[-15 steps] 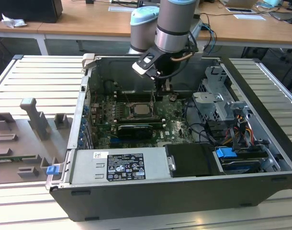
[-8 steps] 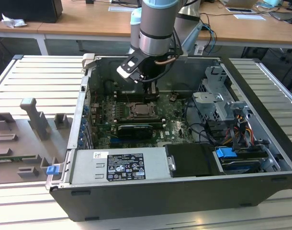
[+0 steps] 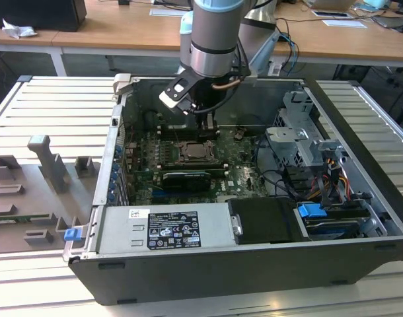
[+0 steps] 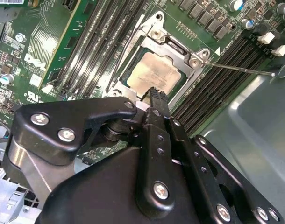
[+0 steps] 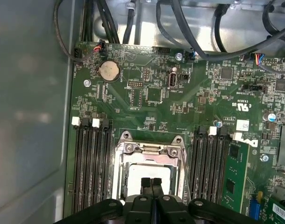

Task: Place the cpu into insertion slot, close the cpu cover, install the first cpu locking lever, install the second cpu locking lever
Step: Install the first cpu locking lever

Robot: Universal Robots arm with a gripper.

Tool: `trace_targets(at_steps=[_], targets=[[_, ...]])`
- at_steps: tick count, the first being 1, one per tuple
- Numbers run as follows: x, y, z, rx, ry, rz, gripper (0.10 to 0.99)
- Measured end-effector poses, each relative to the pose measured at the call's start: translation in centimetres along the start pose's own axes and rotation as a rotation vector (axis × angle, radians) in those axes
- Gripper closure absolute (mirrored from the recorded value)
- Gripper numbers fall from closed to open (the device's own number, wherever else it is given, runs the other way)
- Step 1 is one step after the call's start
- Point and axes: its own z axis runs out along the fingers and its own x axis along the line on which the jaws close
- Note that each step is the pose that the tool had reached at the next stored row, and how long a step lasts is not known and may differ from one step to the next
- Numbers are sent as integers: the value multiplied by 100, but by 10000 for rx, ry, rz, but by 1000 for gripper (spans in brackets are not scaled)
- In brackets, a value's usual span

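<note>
The cpu [image 4: 152, 74], a pale metal square, lies in the insertion slot [image 3: 198, 152] on the green board. The cpu cover [image 4: 176, 47], a silver frame, lies flat around it. It shows again as the cpu cover [image 5: 149, 148] above the cpu [image 5: 133, 173]. A thin locking lever [image 4: 240, 69] sticks out sideways over the memory slots. My gripper [image 4: 156, 93] is shut with nothing between its fingers, its tip just over the socket's edge. The gripper [image 3: 209, 125] hangs inside the open case, right above the socket; its closed tips [image 5: 151, 183] sit over the cpu.
Black memory slots [image 5: 93, 163] flank the socket on both sides. A long black expansion card [image 3: 185, 178] lies in front of it, with the power supply [image 3: 165, 228] nearer still. The drive cage [image 3: 300, 132] and cables stand at the exterior view's right. The grey case wall [image 5: 30, 116] is close.
</note>
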Motion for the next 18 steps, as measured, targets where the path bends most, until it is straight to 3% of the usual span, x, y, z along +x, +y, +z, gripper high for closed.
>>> trace_targets(at_steps=[9, 13, 15, 16, 18], targets=[[1, -6, -42, 1, -1, -1, 980], [3, -7, -100, 1, 0, -2, 980], [11, -12, -365, -11, -8, -1, 980], [13, -14, -441, -21, -28, 0, 980], [13, -14, -448, -36, -32, -277, 980]])
